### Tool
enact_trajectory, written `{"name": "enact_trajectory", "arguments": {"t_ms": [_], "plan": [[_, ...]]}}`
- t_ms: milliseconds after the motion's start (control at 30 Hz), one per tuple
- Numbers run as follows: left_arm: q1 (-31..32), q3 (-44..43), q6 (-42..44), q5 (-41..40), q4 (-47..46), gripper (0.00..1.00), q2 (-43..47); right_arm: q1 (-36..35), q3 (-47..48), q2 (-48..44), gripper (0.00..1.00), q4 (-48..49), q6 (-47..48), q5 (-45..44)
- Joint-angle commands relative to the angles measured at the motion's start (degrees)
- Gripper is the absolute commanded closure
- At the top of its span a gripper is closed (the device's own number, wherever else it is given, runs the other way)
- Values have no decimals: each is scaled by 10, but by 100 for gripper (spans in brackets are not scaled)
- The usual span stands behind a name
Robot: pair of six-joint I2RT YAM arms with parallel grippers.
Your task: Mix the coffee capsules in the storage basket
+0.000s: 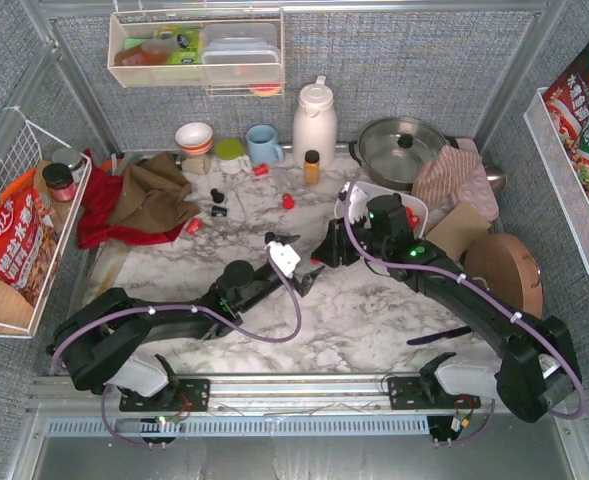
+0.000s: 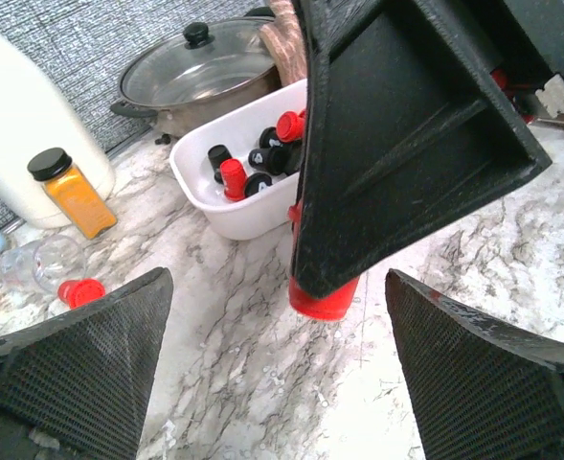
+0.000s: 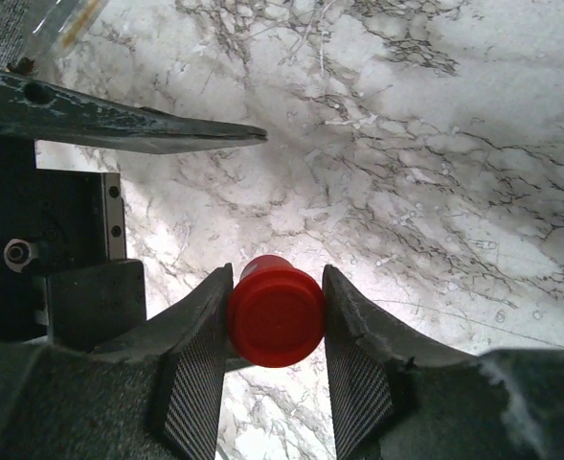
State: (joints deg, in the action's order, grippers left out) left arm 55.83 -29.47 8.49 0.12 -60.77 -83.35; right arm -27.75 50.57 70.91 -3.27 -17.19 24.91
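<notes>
Right hand [image 3: 277,287] clamps one red capsule [image 3: 275,321]; left hand [image 2: 277,316], wide open, faces it; storage basket [image 2: 248,218] holds red and black capsules [image 2: 232,177].

One overhead, two close wrist views

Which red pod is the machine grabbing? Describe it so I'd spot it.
Find the white storage basket beside the steel pot. Just left of it, the right gripper pinches one red capsule. Other loose red capsules lie untouched on the marble.
</notes>
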Motion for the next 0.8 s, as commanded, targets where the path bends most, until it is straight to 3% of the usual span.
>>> {"name": "enact_trajectory", "arguments": {"t_ms": [0, 300, 433, 600, 667, 767], "plan": [[0, 20, -16, -34, -74, 1, 7, 1, 3, -8, 100, -6, -5, -44], [0, 93, -47, -166, -117, 1, 44, 16, 22, -7, 100, -38, -1, -195], [0, 118, -71, -266, -100, 1, 63, 30, 36, 18, 100, -29, 18, -330], [-1, 97, -143, -398, 43, 1, 112, 77, 79, 111, 98, 5, 47, -465], [-5, 74, -180, -434, 156, 1, 136, 102, 111, 152, 97, -1, 43, -475], [-19, 68, -204, -452, 222, 1, 160, 130, 146, 206, 94, -1, 44, -468]]}}
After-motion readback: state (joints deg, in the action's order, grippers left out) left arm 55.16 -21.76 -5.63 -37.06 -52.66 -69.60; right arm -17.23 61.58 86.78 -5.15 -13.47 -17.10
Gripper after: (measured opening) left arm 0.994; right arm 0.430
